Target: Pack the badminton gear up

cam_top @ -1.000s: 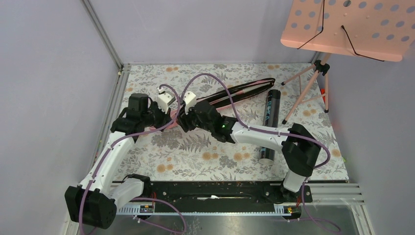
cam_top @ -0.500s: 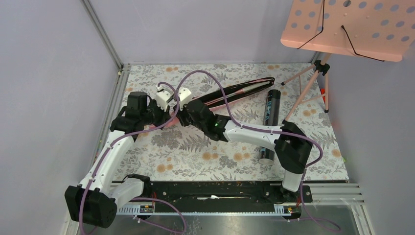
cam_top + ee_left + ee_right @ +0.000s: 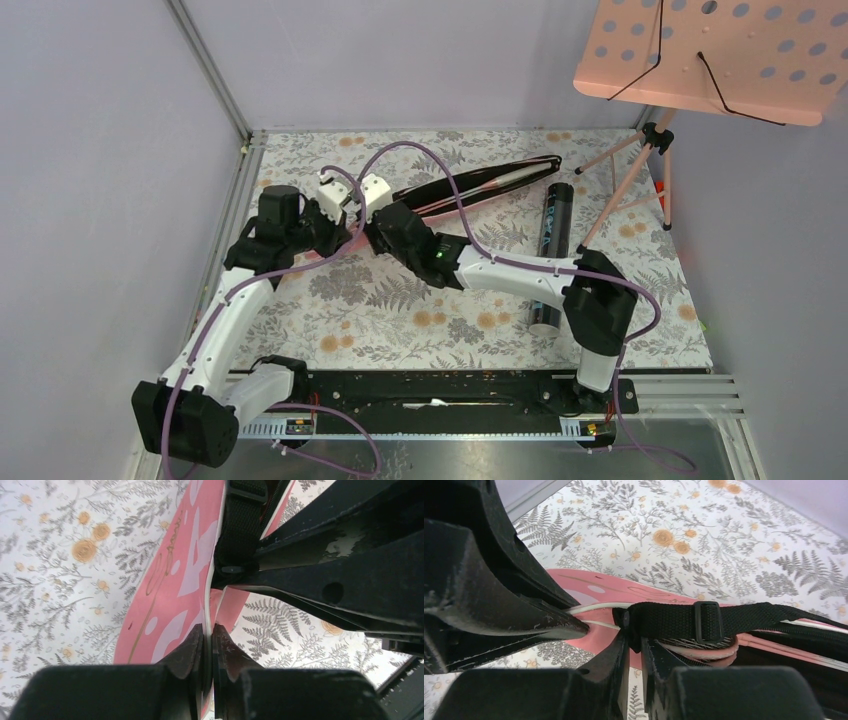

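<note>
Nearest, the bench (image 3: 400,320) in front of the bases. Rackets and shuttlecocks don't show in any view.

The left claw (image 3: 207,632) is clamped on the white-piped edge of the pink cover (image 3: 170,580), same as a second ago.

The right claw (image 3: 634,645) stood wide a second ago. Now it's pinched nearly together on the end of the black strap (image 3: 704,620). It has also moved a little away from the bases, and both claws meet tip to tip at the cover's near end.

From there the cover runs diagonally out to the far right. It looks rolled up onto its edge compared with a second ago.

My read: a two-handed hold on the mouth end, probably to spread or close it. Packing isn't done, since the black tube (image 3: 553,235) lies loose on the bench near the cover's far end.

The wrist views show the actual pinch points, which the top view hides under the wrists. Only the top view shows the tube and the pink music stand (image 3: 715,50) at far right.
</note>
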Tool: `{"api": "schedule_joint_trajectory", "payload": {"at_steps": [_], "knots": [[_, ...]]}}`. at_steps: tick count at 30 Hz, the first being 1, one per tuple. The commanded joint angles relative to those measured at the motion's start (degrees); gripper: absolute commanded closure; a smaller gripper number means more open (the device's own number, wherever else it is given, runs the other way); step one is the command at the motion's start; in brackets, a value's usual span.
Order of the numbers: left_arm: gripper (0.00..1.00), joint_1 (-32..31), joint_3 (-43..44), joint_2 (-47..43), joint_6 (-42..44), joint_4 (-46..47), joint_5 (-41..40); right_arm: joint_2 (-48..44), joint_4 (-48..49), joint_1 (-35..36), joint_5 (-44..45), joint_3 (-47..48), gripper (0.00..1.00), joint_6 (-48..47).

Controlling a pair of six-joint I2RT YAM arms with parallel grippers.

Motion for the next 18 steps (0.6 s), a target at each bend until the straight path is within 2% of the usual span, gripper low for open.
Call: {"api": "schedule_joint_trajectory", "payload": {"at_steps": [1,5,9,12,15,18], "knots": [[1.00,-1.5,-0.4,-4.4,8.7,3.5,-3.5,0.5,-12.5,-1.1,15.9,0.4,1.00,-15.8],[1.00,0.4,-4.4,-6.6,17.7,4.5,-5.1,-1.0,-20.0,-7.4,14.1,-1.8,1.00,-15.5],[1.00,2.6,-5.2,-8.0,21.2,1.6,-1.3,-5.2,-19.2,-13.2,9.5,-6.9,1.00,-14.7],[1.00,3.4,-4.6,-8.6,25.5,-2.0,1.0,-6.4,-19.5,-16.5,10.3,-7.7,1.00,-14.9],[1.00,3.7,-3.7,-8.3,23.2,-1.6,1.4,-7.4,-18.7,-18.8,5.5,-8.1,1.00,-15.1],[1.00,3.8,-1.3,-7.7,16.8,-2.4,4.7,-9.8,-14.6,-18.0,-5.2,-10.4,1.00,-13.3]]}}
